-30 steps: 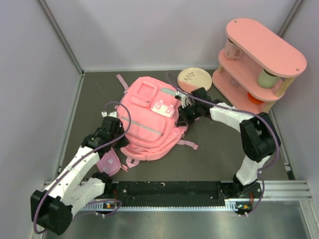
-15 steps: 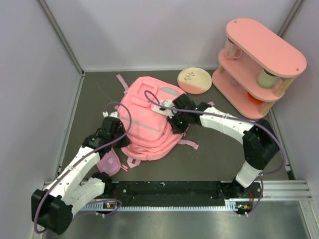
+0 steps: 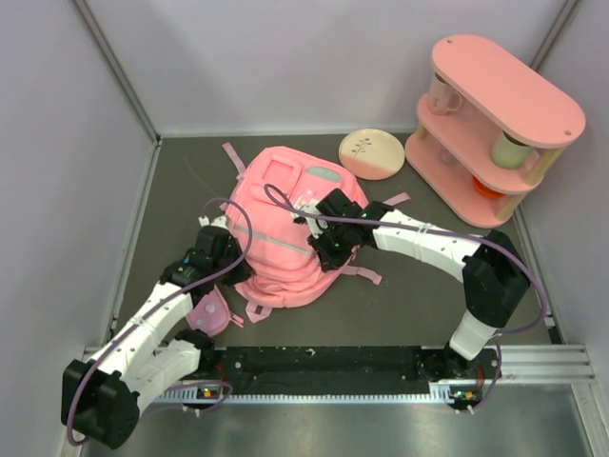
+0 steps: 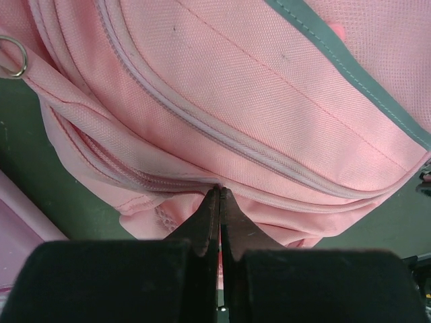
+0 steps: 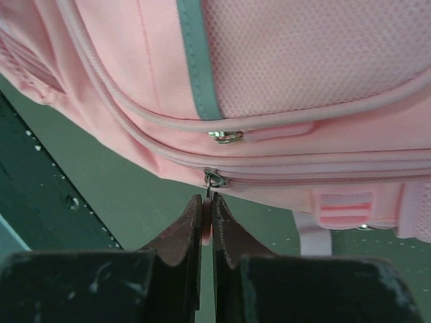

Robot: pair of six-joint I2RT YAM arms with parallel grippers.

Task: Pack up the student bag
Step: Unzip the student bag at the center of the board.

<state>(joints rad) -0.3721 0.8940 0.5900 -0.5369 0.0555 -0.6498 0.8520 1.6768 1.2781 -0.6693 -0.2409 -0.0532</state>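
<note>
The student bag [image 3: 281, 224], a pink backpack with a grey stripe, lies flat in the middle of the table. My left gripper [image 3: 230, 268] is at its left lower edge. In the left wrist view this gripper [image 4: 219, 193] is shut, pinching the bag's fabric [image 4: 269, 101] just below a zipper seam. My right gripper [image 3: 329, 253] is at the bag's right lower edge. In the right wrist view this gripper [image 5: 207, 200] is shut on a pink zipper pull tab hanging from the metal slider [image 5: 214, 179] of the bag [image 5: 303, 60]. A second slider [image 5: 225, 136] sits above it.
A small pink pouch [image 3: 207, 312] lies by the left arm. A cream plate [image 3: 372, 153] lies behind the bag. A pink two-tier shelf [image 3: 495, 114] with cups stands at the back right. Pink straps [image 3: 360, 275] trail off the bag. Grey walls enclose the table.
My right gripper has moved left and toward the near edge along the bag's right side, with the zipper pull in it. The left arm has barely moved.
</note>
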